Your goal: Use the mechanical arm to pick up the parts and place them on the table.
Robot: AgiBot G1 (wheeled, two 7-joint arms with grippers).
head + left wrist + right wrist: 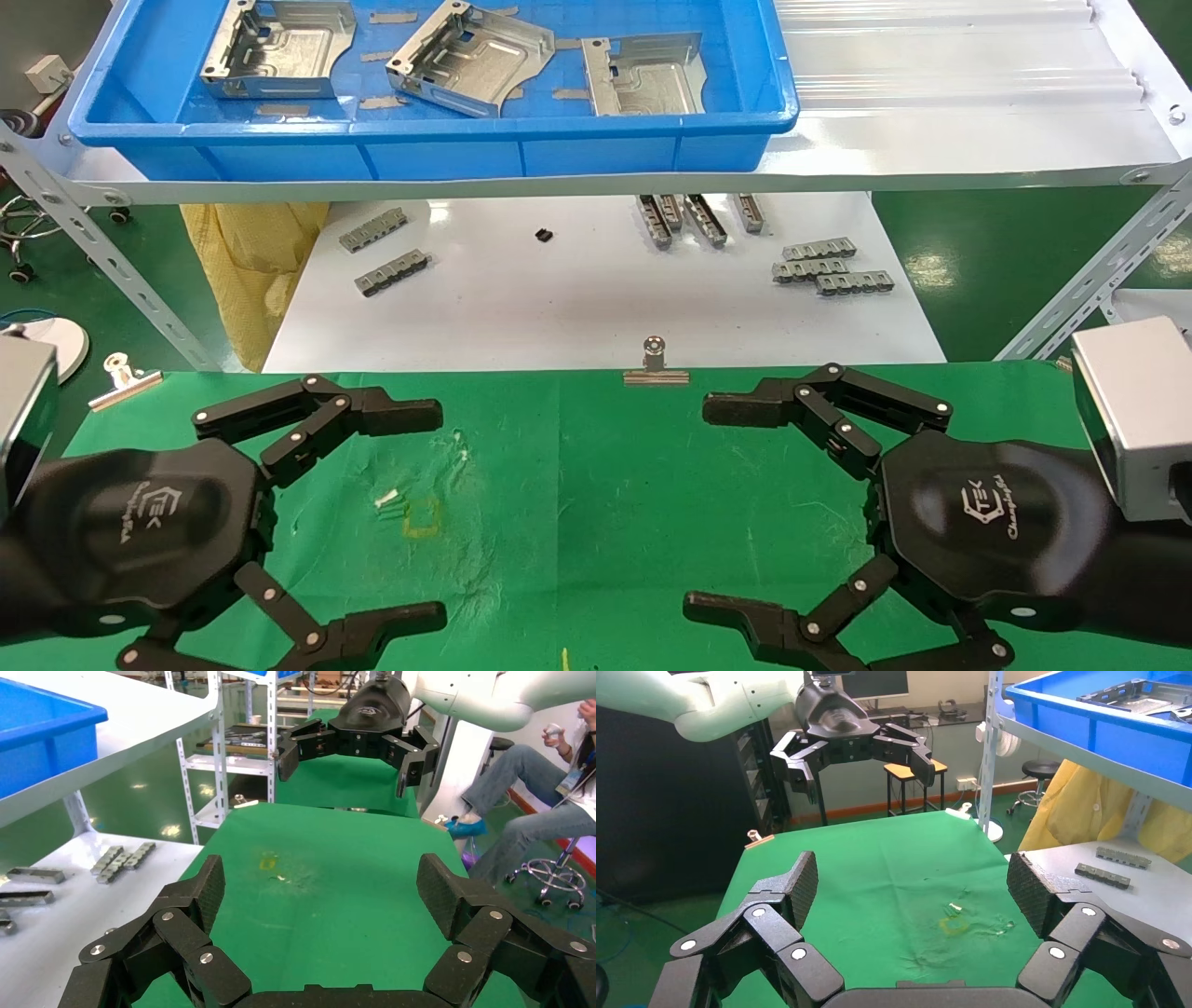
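Above the green table we held both grippers level and facing each other, the left gripper on its own side and the right gripper opposite, each with its fingers spread wide and nothing between them. We judged this to be a ready pose: the arms sat high over the cloth, well apart from one another, so that either could rise toward the shelf without crossing the other. All the parts lay in the blue bin on the raised white shelf beyond the table, so none had yet been brought down. We counted three of them: the first part toward the left end, the second part tilted near the middle, and the third part toward the right, lying apart from each other, which should leave room for open fingers to close on an edge. On the lower white board lay the small grey slotted strips, which were not our concern; we made out about nine. A silver clip pinned the cloth at the far edge, and another clip held the left corner, presumably to keep the surface from sliding.
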